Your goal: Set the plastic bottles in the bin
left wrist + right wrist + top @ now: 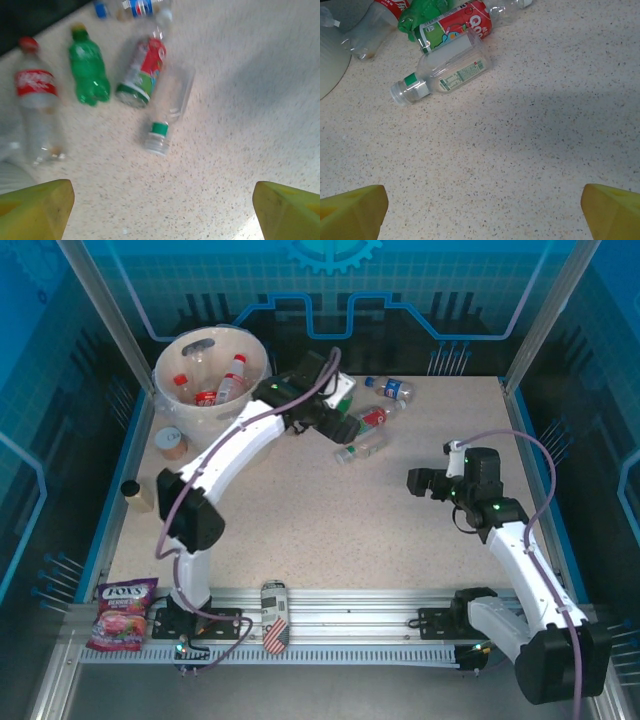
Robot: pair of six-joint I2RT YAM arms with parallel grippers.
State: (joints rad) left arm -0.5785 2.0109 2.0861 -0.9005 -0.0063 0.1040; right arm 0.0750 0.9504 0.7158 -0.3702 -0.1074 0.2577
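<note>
**Currently both end effectors empty; bottles split between bin and surface**

Right now I have the left end effector (345,430) hanging over the far middle of the speckled surface (330,530), just beside a cluster of plastic bottles lying on their sides. On its wrist camera the yellow fingertips (35,210) sit in the two bottom corners, spread wide with nothing between them. Ahead of them I see a red-labelled cola bottle (35,100), a green bottle (87,70), a red-and-green-labelled bottle (142,70) and a clear bottle with a green neck band (167,107), its cap toward the camera. A blue-labelled bottle (142,7) lies beyond them. That view is slightly blurred.

The right end effector (415,483) hovers over the right side of the surface, well apart from the cluster and pointing toward it. Its fingers are also spread wide and empty.

The bin (258,352) stands in the far left corner, with at least three red-capped bottles (232,378) inside. Near it I see a tan-lidded container (170,442) and a small brown jar (137,495). A striped can (274,618) lies on the rail between the arm bases.
</note>
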